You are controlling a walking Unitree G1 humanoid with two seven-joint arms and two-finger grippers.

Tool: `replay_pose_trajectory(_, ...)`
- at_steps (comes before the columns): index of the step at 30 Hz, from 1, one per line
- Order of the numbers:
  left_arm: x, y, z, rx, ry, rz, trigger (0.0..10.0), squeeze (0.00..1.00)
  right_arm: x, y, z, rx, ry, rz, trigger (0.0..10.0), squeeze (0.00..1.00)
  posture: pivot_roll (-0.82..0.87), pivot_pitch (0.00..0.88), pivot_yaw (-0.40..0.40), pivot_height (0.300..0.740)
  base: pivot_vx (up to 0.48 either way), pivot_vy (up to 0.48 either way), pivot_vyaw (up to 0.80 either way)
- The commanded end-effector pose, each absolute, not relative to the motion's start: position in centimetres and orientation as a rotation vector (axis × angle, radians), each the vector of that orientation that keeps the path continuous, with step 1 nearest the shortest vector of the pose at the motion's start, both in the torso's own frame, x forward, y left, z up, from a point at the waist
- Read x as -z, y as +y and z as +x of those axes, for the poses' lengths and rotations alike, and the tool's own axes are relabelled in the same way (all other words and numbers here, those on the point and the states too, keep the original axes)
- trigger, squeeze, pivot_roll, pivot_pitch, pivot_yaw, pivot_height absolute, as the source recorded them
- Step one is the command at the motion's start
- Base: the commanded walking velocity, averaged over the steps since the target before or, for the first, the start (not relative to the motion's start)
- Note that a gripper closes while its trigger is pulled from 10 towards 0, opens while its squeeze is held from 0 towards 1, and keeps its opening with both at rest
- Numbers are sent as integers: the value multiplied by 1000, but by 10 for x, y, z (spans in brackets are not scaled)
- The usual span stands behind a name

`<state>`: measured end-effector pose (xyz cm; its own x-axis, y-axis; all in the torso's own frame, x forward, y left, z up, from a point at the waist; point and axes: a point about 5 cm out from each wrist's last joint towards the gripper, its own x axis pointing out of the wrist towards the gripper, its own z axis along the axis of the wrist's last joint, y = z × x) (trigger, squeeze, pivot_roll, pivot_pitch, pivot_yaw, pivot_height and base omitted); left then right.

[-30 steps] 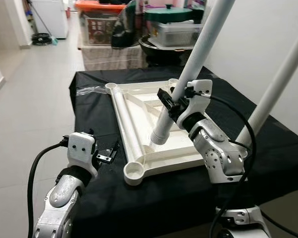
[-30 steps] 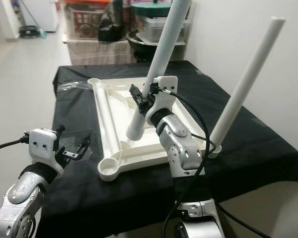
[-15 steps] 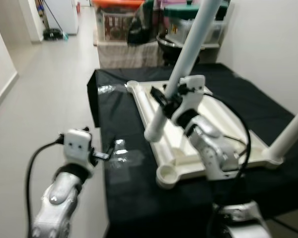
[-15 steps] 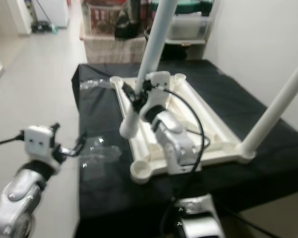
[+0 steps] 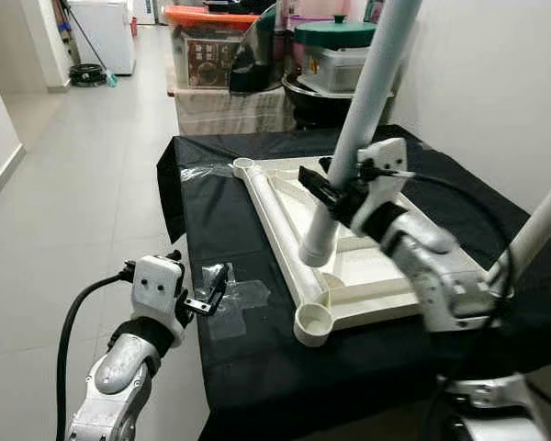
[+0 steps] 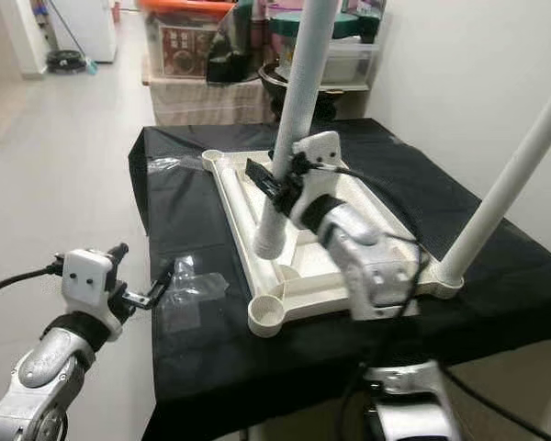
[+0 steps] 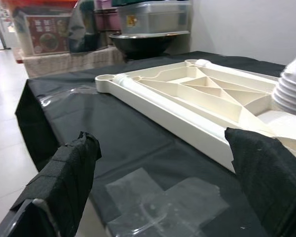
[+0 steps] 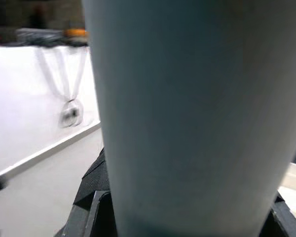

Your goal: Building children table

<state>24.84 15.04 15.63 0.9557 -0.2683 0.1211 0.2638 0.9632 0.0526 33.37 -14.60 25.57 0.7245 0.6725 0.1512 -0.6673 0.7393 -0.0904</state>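
white children's tabletop (image 5: pixel 367 276) lying upside down on a bench (image 5: pixel 257 367) draped in black cloth; one white leg (image 6: pixel 505 188) already standing upright in its near right corner socket; right hand (image 5: pixel 335 191) clamped around a second white leg (image 5: pixel 354 138), held tilted with its lower end above the frame's near left rail; near left corner socket (image 5: pixel 312 323) open; left hand (image 5: pixel 205 291) at the bench's near left edge, fingers (image 7: pixel 64 168) spread wide, holding nothing, just above a clear plastic sheet (image 5: pixel 231 299); storage boxes (image 5: pixel 207 50) and a covered pot (image 5: pixel 335 41) beyond the bench's far end.
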Motion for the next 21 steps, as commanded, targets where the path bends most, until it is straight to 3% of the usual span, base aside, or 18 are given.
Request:
replay_pose_trajectory(1, -154, 149, 248, 285, -113, 29, 10000, 0, -256, -146, 330, -798, -177, -32, 10000, 0, 106, 0, -82, 740, 0, 0, 0)
replay_pose_trajectory(9, -152, 152, 247, 284, -103, 30, 10000, 0, -240, -139, 314, -1011, -82, 11, 10000, 0, 111, 0, -85, 740, 0, 0, 0)
replay_pose_trajectory(21, -151, 153, 247, 284, -98, 28, 10000, 0, -223, -135, 306, -1107, -16, 8, 10000, 0, 117, 0, -87, 740, 0, 0, 0)
